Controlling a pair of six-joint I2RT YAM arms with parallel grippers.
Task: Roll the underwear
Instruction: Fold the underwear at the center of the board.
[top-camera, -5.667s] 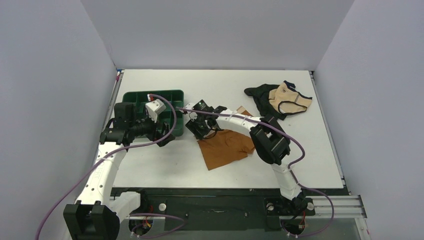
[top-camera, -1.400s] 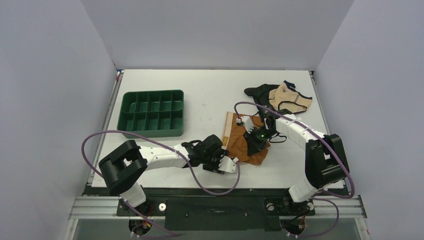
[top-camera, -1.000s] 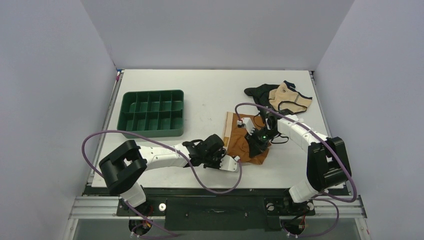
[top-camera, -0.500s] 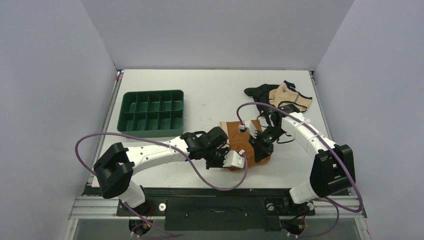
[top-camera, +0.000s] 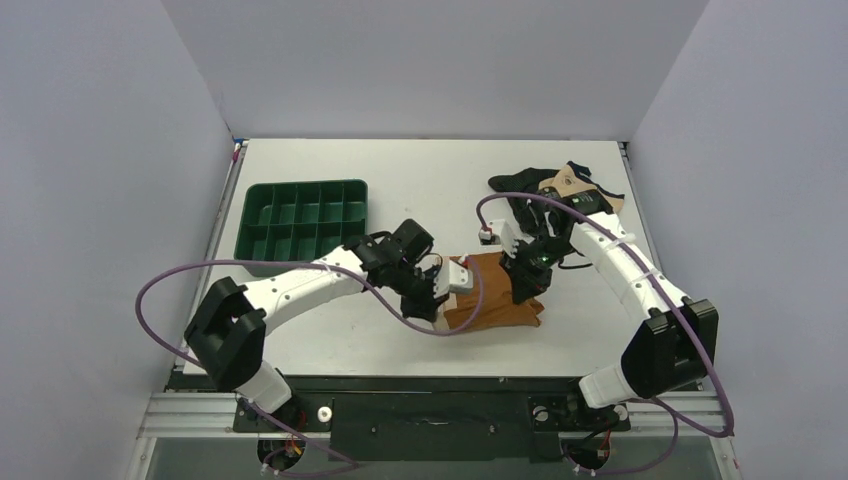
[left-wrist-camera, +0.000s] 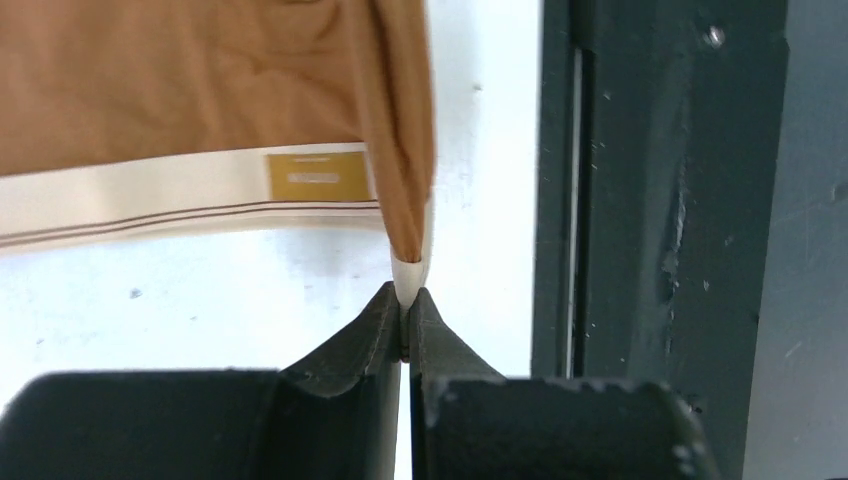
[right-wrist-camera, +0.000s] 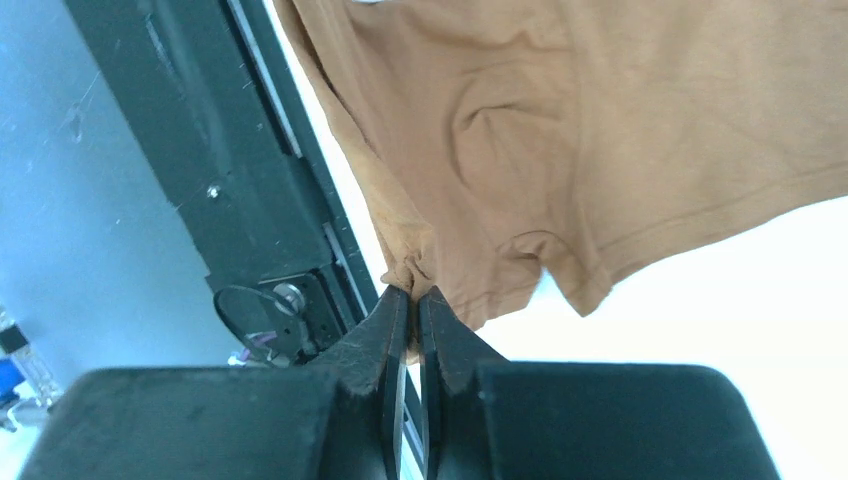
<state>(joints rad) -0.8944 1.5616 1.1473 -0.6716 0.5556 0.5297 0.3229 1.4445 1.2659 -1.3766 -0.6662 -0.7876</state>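
The rust-brown underwear hangs stretched between my two grippers over the table's middle front. My left gripper is shut on its left corner; in the left wrist view the pale cream waistband runs across and its folded tip is pinched at my left gripper. My right gripper is shut on the right edge; in the right wrist view a bunched brown hem sits between the tips of my right gripper, with the underwear spread above.
A green tray with several compartments stands at the left. A black garment and a beige garment with dark trim lie at the back right, partly under the right arm. The table's dark front rail is close below.
Both grippers have moved toward the front edge, pulling the underwear up off the table and spreading it between them. The left arm swung away from the tray.
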